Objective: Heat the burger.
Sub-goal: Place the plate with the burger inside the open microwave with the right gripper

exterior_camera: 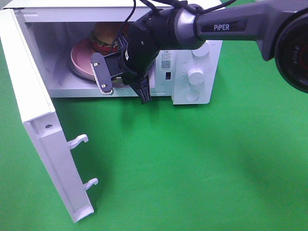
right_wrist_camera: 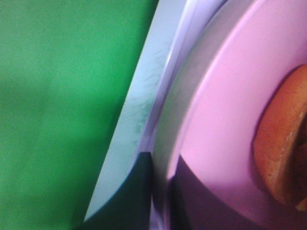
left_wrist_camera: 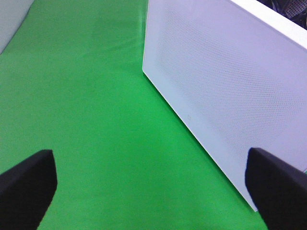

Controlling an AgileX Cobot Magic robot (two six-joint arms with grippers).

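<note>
Left fingers [left_wrist_camera: 26, 189] spread wide above the green table [left_wrist_camera: 96, 96], right fingers [right_wrist_camera: 129, 201] at the pink plate [exterior_camera: 79, 57] rim, spacing indeterminate, burger [exterior_camera: 107, 34] on that plate inside the open white microwave [exterior_camera: 192, 94].

Burger [exterior_camera: 107, 34]: glossy golden-brown domed bun, with a green lettuce frill and a red layer beneath it.
Pose: upright, dome facing up.
Place: on a round pink plate [exterior_camera: 79, 57], toward its rear, inside the cavity of the open microwave [exterior_camera: 192, 91].
Visibility: its right side is hidden in the high view. The right wrist view shows only a blurred orange-brown bun edge [right_wrist_camera: 280, 143], probably the lower side.
</note>
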